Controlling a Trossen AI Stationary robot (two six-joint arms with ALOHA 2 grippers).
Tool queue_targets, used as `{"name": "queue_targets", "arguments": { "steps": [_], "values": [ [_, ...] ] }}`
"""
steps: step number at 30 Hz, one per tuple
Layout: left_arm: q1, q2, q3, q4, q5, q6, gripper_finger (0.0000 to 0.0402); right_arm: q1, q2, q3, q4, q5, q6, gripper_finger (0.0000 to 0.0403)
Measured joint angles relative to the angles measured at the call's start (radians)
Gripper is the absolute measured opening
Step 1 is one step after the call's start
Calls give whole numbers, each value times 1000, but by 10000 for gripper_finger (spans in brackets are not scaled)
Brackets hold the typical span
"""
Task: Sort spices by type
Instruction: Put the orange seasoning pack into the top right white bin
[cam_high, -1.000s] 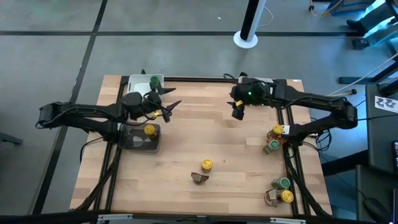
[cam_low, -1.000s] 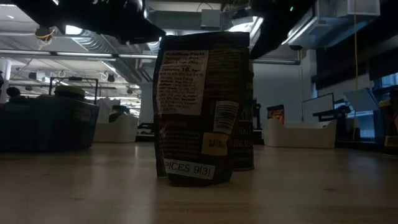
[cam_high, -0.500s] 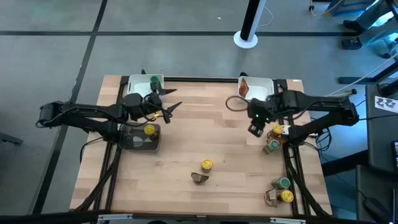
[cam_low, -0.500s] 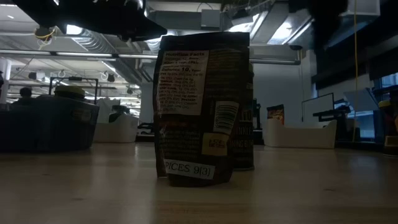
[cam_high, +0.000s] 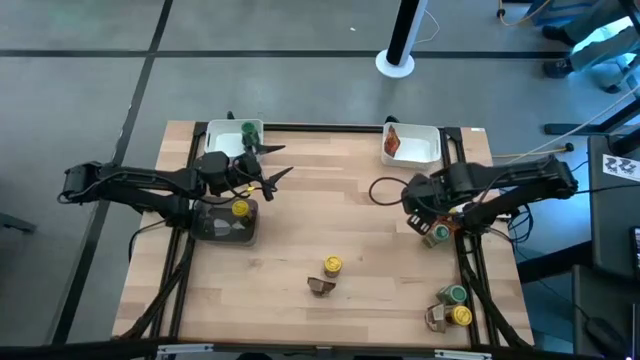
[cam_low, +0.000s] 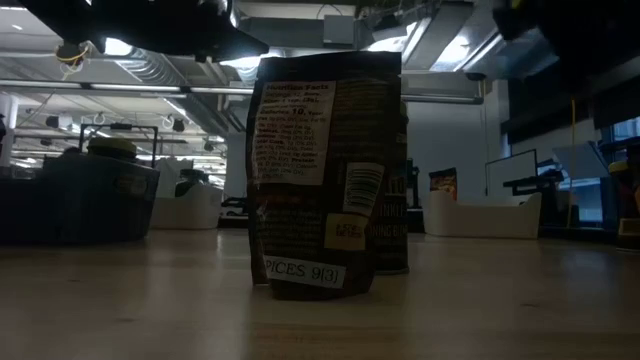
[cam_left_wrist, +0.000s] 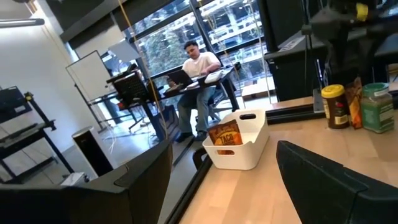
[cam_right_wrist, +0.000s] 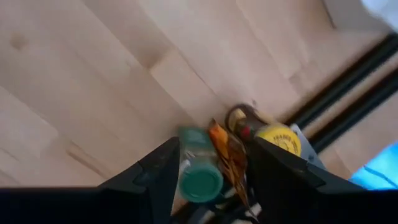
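My right gripper (cam_high: 420, 215) is open and hangs over a cluster by the table's right edge: a green-lidded jar (cam_right_wrist: 200, 180), a brown-orange packet (cam_right_wrist: 229, 155) and a yellow-lidded jar (cam_right_wrist: 277, 140). Its fingers stand on either side of the green jar and packet without touching them. My left gripper (cam_high: 268, 165) waits open at the far left, above the dark tray (cam_high: 212, 228), which holds a yellow-lidded jar (cam_high: 240, 209). A yellow jar (cam_high: 332, 265) and a packet (cam_high: 321, 286) stand mid-table. A green jar (cam_high: 456, 295), a yellow jar (cam_high: 461, 315) and a packet (cam_high: 436, 318) stand at the near right.
The far-left white tray (cam_high: 218, 133) holds a green-lidded jar (cam_high: 248, 130). The far-right white tray (cam_high: 425, 145) holds an orange packet (cam_high: 392, 143). Bare wood lies between the trays and the mid-table pair. A person (cam_left_wrist: 198, 68) sits at a desk beyond the table.
My right gripper has swung from beside the far-right white tray toward the table's near and right edges, ending over the jar cluster there. The orange packet in that tray, hidden under the arm a second ago, now shows. The left arm has kept still.
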Motion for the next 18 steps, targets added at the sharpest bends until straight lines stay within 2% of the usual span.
{"name": "queue_targets", "arguments": {
  "steps": [6, 11, 18],
  "values": [
    [0, 0, 0, -1, 0, -2, 275, -2, -40, -122, 1, -54, -16, 198],
    [0, 0, 0, 0, 0, -3, 275, -2, -89, -206, 0, -85, 53, 198],
    [0, 0, 0, 0, 0, -3, 275, -3, -93, -279, 1, -126, 92, 198]
  ]
}}
